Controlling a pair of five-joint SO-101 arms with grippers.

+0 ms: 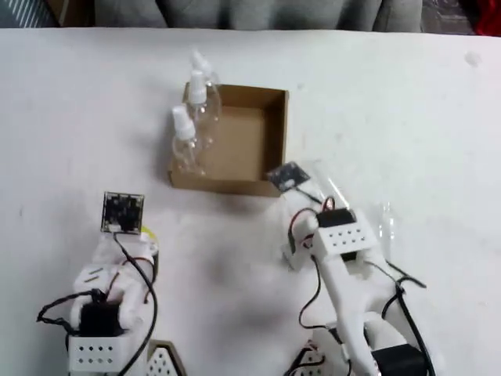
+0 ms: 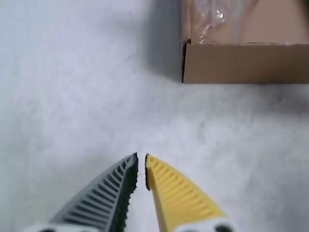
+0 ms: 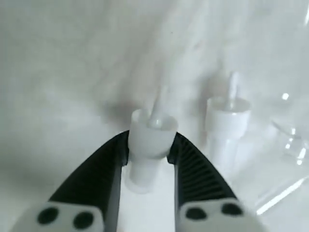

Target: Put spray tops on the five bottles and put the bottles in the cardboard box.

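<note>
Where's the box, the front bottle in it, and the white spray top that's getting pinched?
Box (image 1: 227, 186), high view, on its front wall.
Front bottle (image 1: 188, 153), high view, on its clear body.
Spray top (image 3: 150, 137), right wrist view, on its round collar.

Three bottles (image 1: 188, 145) fill cardboard box (image 1: 223, 184) left side, right half free. Second spray top (image 3: 228, 126) just beside right gripper (image 3: 150, 141), blocks that flank
</note>
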